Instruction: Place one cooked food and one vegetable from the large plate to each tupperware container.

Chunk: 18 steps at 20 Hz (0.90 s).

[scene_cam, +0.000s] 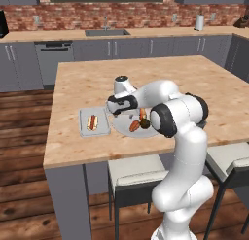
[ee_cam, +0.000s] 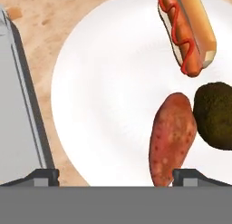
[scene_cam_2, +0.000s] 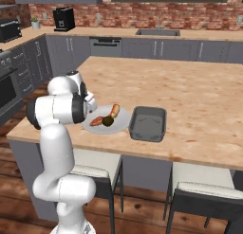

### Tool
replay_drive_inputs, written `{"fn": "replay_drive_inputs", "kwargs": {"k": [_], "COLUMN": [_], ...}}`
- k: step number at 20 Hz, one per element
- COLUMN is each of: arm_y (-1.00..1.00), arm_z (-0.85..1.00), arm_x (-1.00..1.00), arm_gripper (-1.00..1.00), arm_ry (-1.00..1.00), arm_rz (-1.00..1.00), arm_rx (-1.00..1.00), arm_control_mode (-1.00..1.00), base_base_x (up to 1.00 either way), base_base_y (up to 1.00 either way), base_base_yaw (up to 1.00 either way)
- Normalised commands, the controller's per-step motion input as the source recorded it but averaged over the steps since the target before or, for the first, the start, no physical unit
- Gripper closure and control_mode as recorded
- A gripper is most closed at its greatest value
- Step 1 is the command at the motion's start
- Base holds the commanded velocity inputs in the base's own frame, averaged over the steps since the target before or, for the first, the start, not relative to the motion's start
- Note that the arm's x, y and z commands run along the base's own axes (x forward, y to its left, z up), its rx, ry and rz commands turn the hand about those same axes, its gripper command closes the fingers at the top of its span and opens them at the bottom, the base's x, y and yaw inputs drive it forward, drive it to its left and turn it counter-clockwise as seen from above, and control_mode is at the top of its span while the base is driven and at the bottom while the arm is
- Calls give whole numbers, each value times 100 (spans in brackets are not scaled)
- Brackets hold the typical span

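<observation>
The large plate [scene_cam: 124, 130] [scene_cam_2: 122, 117] [ee_cam: 104, 96] lies near the island's front edge. It holds a hot dog [ee_cam: 188, 32] [scene_cam: 142, 112], a reddish sweet potato [ee_cam: 172, 137] [scene_cam: 134, 126] and a dark round vegetable [ee_cam: 217, 114] [scene_cam_2: 108, 121]. The light grey tupperware container [scene_cam: 83, 129] [ee_cam: 18, 119] lies left of the plate with a hot dog [scene_cam: 92, 121] in it. The darker container [scene_cam_2: 148, 123] lies right of the plate, with nothing seen inside. My gripper [scene_cam: 115, 112] [ee_cam: 117, 177] hangs open over the plate's left part, its right fingertip [ee_cam: 190, 177] just past the sweet potato's end, holding nothing.
Two stools [scene_cam: 133, 173] [scene_cam_2: 204, 193] stand under the island's front edge. The wooden island top [scene_cam: 146, 74] stretches wide behind the plate. A sink [scene_cam: 107, 32] and back counter run along the brick wall.
</observation>
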Motion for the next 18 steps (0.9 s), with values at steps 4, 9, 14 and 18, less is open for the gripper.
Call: {"fn": "replay_drive_inputs", "kwargs": {"k": [4,9,14,18], "arm_y": [-32,-13,-22,-13], "arm_z": [-1,-24,-19,-16], "arm_x": [-4,-2,-7,0], "arm_gripper": [-100,-100,-100,-100], "arm_ry": [7,1,0,0], "arm_rz": [-5,-19,-21,-20], "arm_rx": [0,0,0,0], "arm_control_mode": [-100,-100,-100,-100], "base_base_x": [0,0,0,0], "base_base_y": [0,0,0,0], "base_base_yaw": [0,0,0,0]}}
